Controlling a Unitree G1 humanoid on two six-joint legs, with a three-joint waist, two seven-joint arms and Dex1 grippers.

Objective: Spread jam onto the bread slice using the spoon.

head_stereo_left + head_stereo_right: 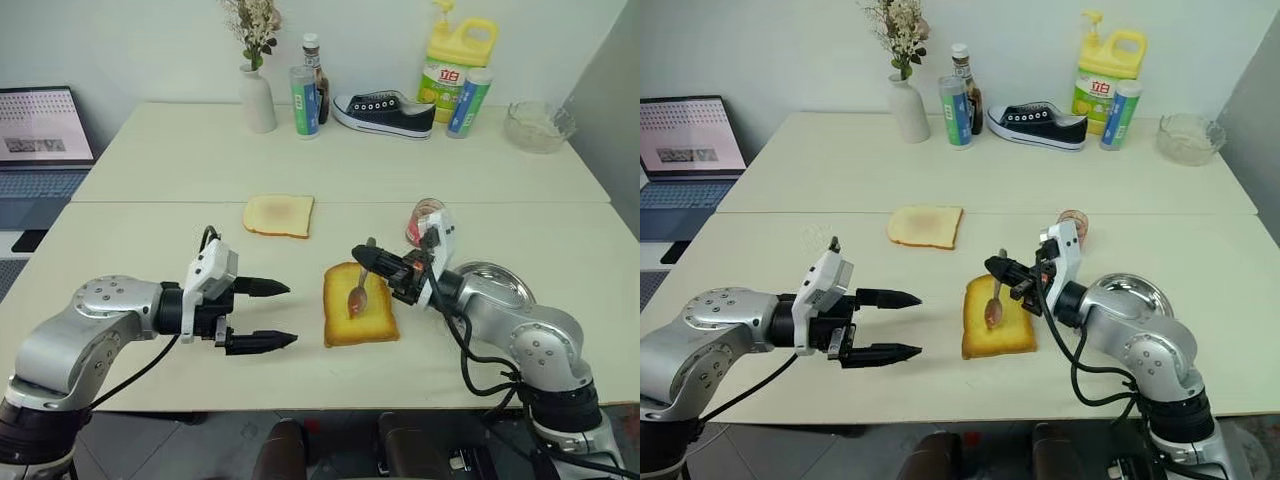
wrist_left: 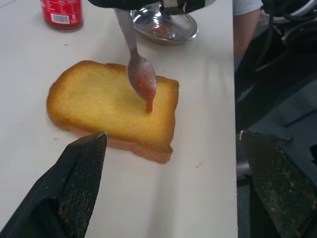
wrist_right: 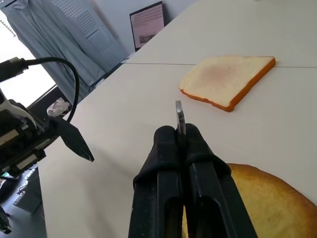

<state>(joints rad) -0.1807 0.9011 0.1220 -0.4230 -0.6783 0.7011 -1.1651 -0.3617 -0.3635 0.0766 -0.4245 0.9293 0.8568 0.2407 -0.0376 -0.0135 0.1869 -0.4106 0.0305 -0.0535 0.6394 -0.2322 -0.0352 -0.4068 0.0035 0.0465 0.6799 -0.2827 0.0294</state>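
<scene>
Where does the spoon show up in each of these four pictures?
Left eye view: spoon hangs from the right gripper over the bread slice.
Right eye view: middle, the same.
Left wrist view: its jam-smeared bowl drips above the bread.
Right wrist view: handle end between shut fingers.
Shared landmark: the bread slice.

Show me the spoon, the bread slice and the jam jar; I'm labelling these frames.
spoon [image 2: 141, 79]: left wrist view, on its smeared bowl.
bread slice [image 1: 375, 318]: left eye view, on its bare top face.
jam jar [image 1: 420, 222]: left eye view, on its glass side.
</scene>
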